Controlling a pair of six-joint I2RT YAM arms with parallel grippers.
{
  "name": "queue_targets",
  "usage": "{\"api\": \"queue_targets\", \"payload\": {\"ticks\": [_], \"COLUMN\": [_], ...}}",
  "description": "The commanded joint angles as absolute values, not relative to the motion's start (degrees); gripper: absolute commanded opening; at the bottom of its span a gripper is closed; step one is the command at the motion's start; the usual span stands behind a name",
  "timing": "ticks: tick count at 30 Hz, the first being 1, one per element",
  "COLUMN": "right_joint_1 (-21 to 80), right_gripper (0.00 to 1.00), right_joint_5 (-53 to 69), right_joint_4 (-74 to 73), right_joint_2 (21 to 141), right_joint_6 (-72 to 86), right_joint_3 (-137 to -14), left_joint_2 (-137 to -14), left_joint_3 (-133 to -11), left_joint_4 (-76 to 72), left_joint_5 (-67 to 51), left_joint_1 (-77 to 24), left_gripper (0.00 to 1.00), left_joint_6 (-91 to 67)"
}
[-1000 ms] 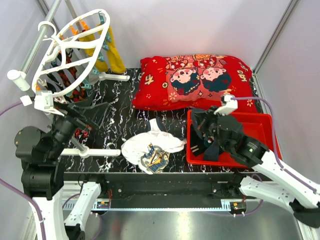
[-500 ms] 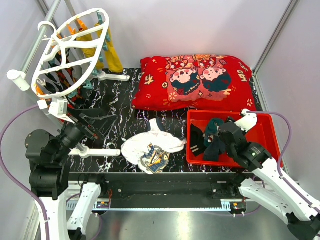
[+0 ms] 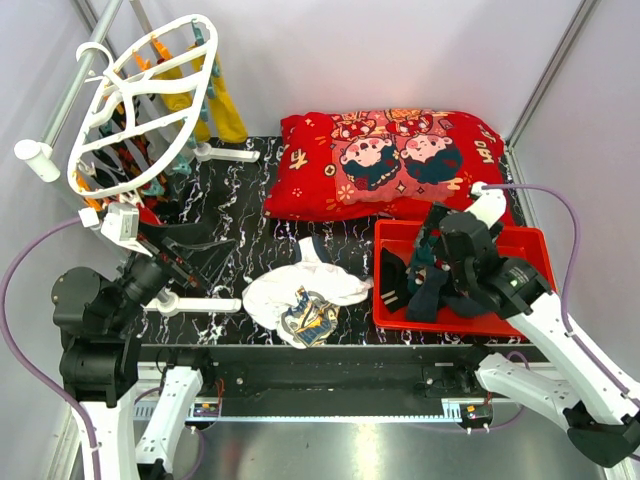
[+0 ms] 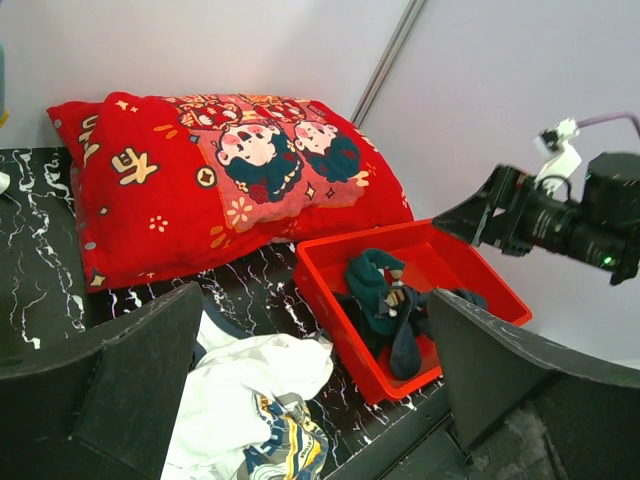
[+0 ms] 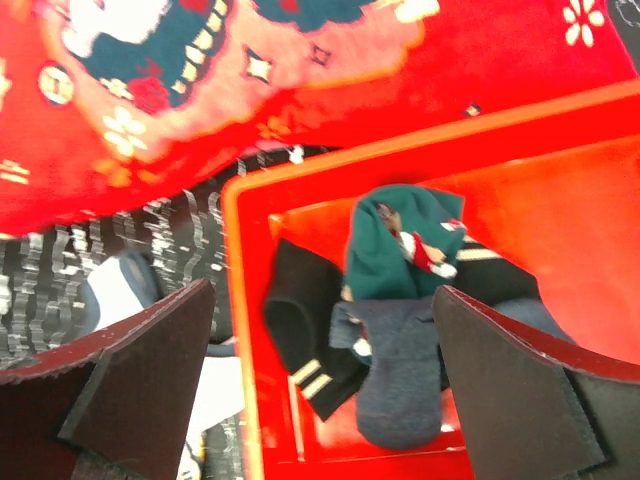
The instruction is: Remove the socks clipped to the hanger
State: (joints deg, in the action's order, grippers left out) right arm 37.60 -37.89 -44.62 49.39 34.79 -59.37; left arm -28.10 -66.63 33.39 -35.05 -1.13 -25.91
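Socks (image 3: pixel 228 118), mustard-yellow and striped, hang clipped to the large white plastic oval hanger (image 3: pixel 140 95) at far left. Both jaws stand spread: left gripper (image 4: pixel 315 330) near it, right gripper (image 5: pixel 322 320) above the red plastic tray (image 5: pixel 235 330).

Top view: from high above and behind the near edge, looking down and forward over the whole table (image 3: pixel 245 195), far enough back to take in the hanger (image 3: pixel 148 95) at back left and the red tray (image 3: pixel 520 240) at right.

Left wrist: high above the tabletop, facing right across the pillow (image 4: pixel 150 200) toward the tray.

Right wrist: close above, facing down into the tray's left end.

Shared by all three: tray, socks (image 5: pixel 400 250) inside it, pillow edge.
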Motion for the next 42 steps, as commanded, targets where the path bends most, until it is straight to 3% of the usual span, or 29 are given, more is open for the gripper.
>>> {"api": "queue_targets", "payload": {"ticks": [1,8,15,42], "right_joint_1": [37.35,37.35,37.35,37.35], "right_gripper": [1.0,1.0,1.0,1.0], "right_joint_5": [-35.61,-14.63,-4.84,-3.17], "right_joint_4": [-46.76,-45.62,-42.46,-36.48], "right_joint_2": [47.13,42.9,38.24,30.68], "right_joint_6": [35.06,32.08,27.78,28.04], "right_joint_3": [-65.55,-72.33,-74.62,-71.81], "left_joint_2": [-26.37,-25.22,-24.7,-20.39], "left_joint_3": [-65.74,-64.95,-64.34,-59.15], "left_joint_4": [32.08,33.92,35.51,34.36], "left_joint_5": [-37.35,-34.37,-34.54,-37.09], "left_joint_1": [-1.05,-1.05,-1.05,-1.06], "left_gripper": [0.99,0.99,0.99,0.99], "left_joint_6": [-25.58,-25.75,-24.87,-28.83]}}
